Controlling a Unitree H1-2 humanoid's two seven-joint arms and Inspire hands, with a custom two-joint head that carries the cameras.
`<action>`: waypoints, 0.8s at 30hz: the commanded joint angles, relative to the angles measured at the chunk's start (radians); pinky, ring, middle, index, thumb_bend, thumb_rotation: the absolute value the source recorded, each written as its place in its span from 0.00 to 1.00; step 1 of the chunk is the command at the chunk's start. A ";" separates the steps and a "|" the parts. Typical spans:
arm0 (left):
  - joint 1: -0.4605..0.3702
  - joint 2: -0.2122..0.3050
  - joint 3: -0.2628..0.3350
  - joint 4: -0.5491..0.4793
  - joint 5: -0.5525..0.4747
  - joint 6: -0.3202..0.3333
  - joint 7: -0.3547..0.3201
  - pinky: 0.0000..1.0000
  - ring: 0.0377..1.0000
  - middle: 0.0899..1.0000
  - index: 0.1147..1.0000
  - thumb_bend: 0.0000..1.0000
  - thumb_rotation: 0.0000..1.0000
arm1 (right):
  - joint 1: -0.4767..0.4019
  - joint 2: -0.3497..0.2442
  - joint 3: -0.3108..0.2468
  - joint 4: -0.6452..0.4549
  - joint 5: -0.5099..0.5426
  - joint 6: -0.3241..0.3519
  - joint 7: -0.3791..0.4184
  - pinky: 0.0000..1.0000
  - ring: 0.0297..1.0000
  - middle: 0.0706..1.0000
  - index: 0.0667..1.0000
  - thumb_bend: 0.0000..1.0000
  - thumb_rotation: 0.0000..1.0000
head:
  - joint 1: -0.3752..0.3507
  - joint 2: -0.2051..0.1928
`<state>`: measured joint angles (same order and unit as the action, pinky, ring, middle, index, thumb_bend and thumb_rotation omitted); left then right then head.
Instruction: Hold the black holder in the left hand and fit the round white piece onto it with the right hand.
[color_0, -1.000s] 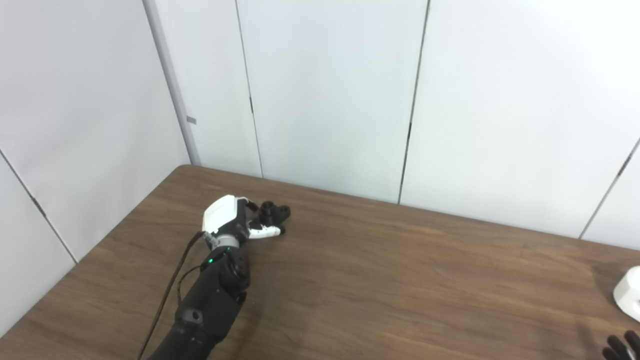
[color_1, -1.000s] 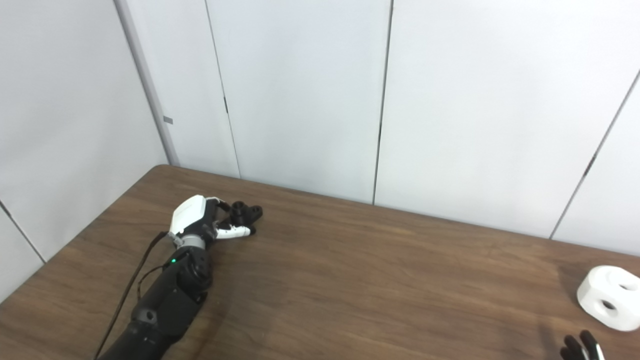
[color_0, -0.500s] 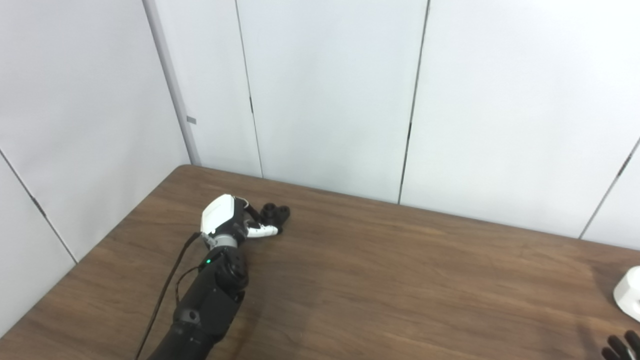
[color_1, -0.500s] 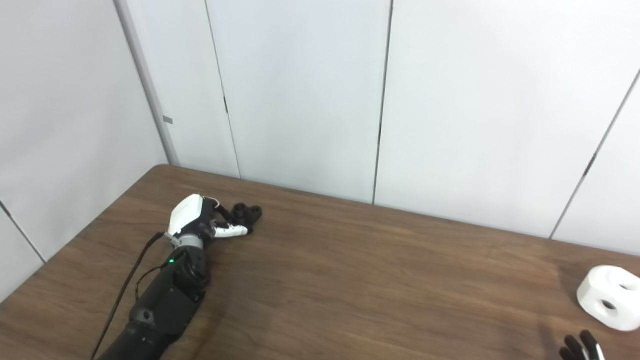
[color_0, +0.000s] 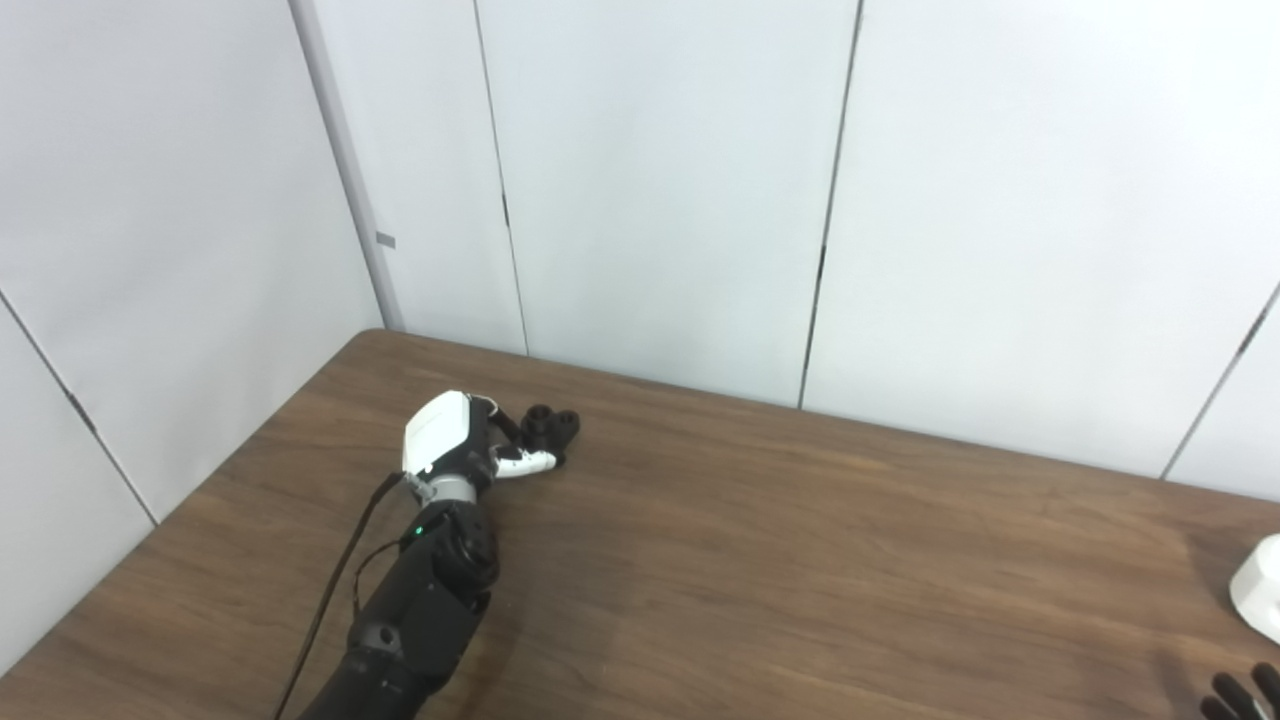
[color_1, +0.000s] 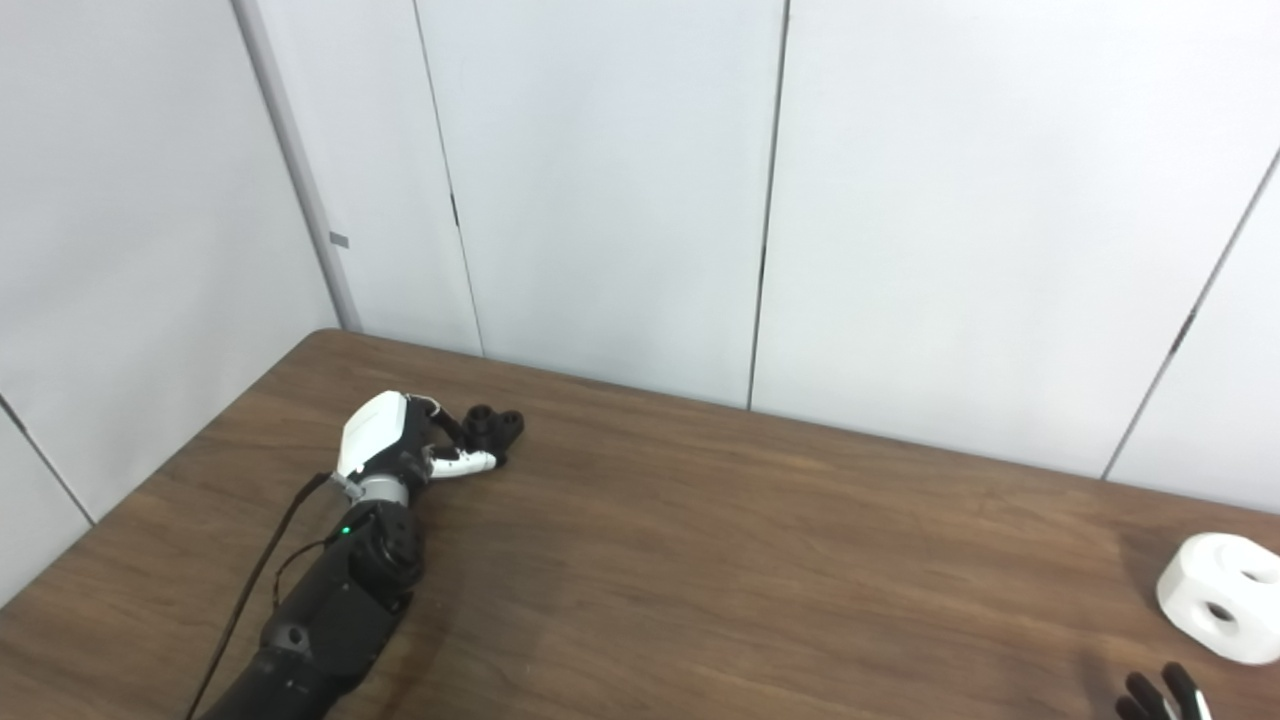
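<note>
Spanning the scene, the wooden counter (color_1: 760, 560) carries the left hand (color_1: 385, 445), fingers curled around the black holder (color_1: 492, 428) at its far left corner. Near its right edge sits the round white piece (color_1: 1218, 597), ungrasped; the right hand (color_1: 1160, 695) (barely visible, state unclear) must reach it next.

A brown wooden table (color_0: 800, 560) — behind it, pale grey wall panels (color_0: 660, 180) with dark seams.

head cameras, side by side, overlooking table (color_0: 800, 560)
</note>
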<state>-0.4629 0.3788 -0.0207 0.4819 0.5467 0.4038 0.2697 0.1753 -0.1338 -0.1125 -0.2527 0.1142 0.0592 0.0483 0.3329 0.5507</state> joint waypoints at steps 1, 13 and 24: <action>-0.020 0.016 -0.008 0.004 -0.006 -0.008 -0.006 1.00 0.91 0.77 0.42 0.52 0.04 | 0.009 -0.005 0.002 -0.029 0.002 0.001 0.007 1.00 0.93 0.93 0.97 0.69 1.00 | 0.001 0.000; 0.025 0.037 -0.053 -0.074 -0.003 -0.036 -0.051 1.00 0.89 0.76 0.42 0.52 0.04 | 0.008 -0.001 0.007 -0.043 -0.015 0.011 0.003 1.00 0.94 0.93 0.98 0.68 1.00 | -0.036 0.009; 0.096 0.049 -0.108 -0.255 0.012 -0.036 -0.132 1.00 0.88 0.76 0.42 0.52 0.04 | 0.016 -0.011 -0.001 -0.072 -0.031 0.038 0.000 1.00 0.95 0.93 1.00 0.62 1.00 | -0.071 0.016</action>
<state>-0.3561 0.4209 -0.1190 0.2652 0.5461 0.3756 0.1507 0.1818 -0.1353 -0.1108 -0.2899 0.0897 0.1062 0.0468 0.2608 0.5660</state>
